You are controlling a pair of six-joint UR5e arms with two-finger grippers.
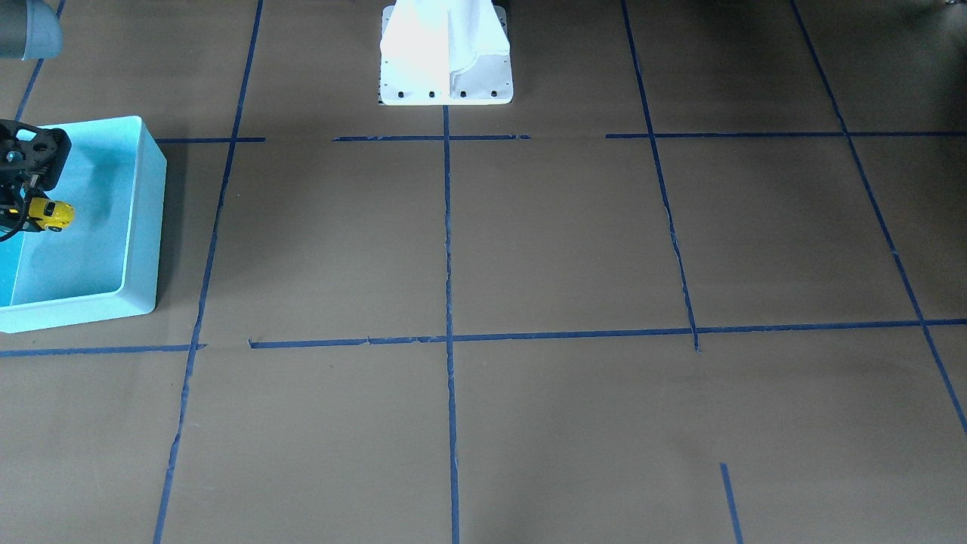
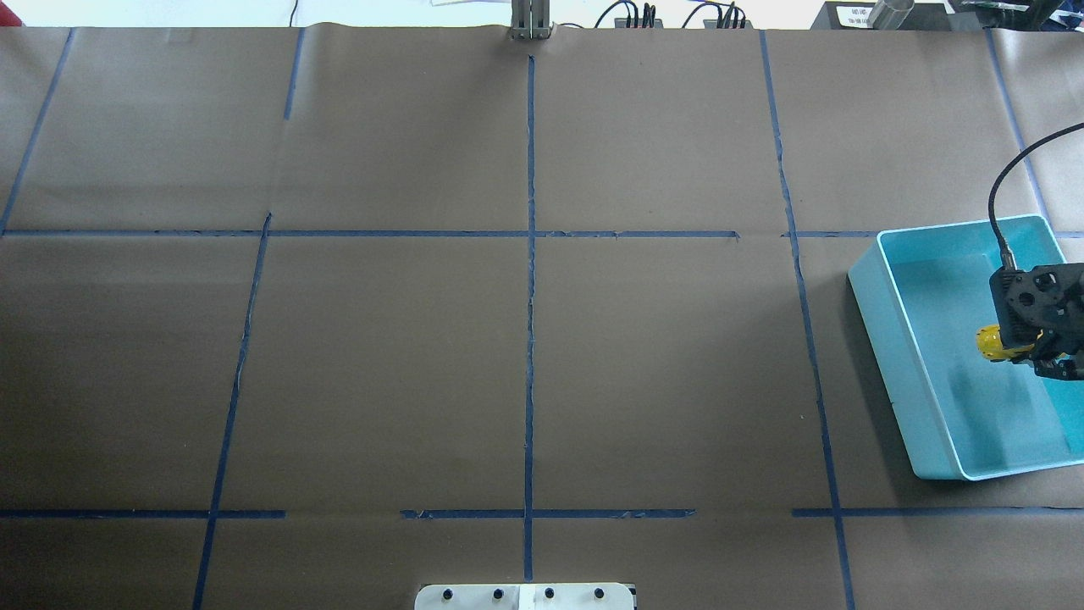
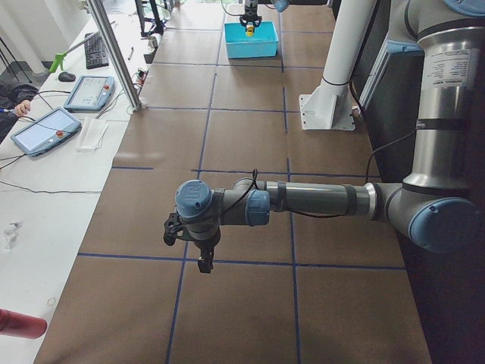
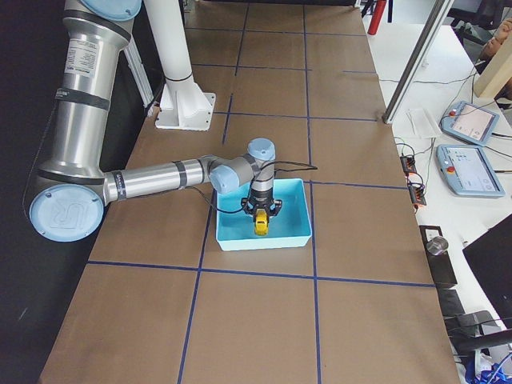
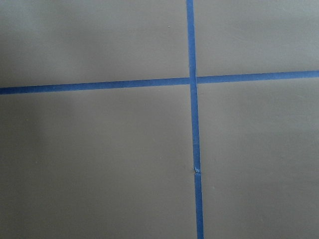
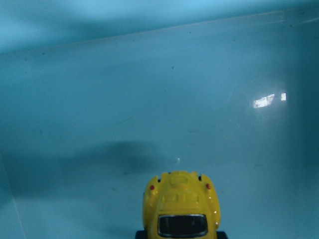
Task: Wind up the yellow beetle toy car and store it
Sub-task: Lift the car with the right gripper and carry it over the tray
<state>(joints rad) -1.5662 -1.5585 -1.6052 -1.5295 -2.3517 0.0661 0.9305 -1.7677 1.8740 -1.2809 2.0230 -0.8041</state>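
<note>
The yellow beetle toy car is held in my right gripper above the floor of a light-blue bin. In the overhead view the car sticks out from the right gripper over the bin. The right wrist view shows the car's rear with its shadow on the bin floor. The right gripper is shut on the car. My left gripper hangs over bare brown table far from the bin; I cannot tell whether it is open or shut.
Brown paper with blue tape lines covers the table. The robot's white base stands at the table's middle edge. Tablets lie on a side bench beyond the table.
</note>
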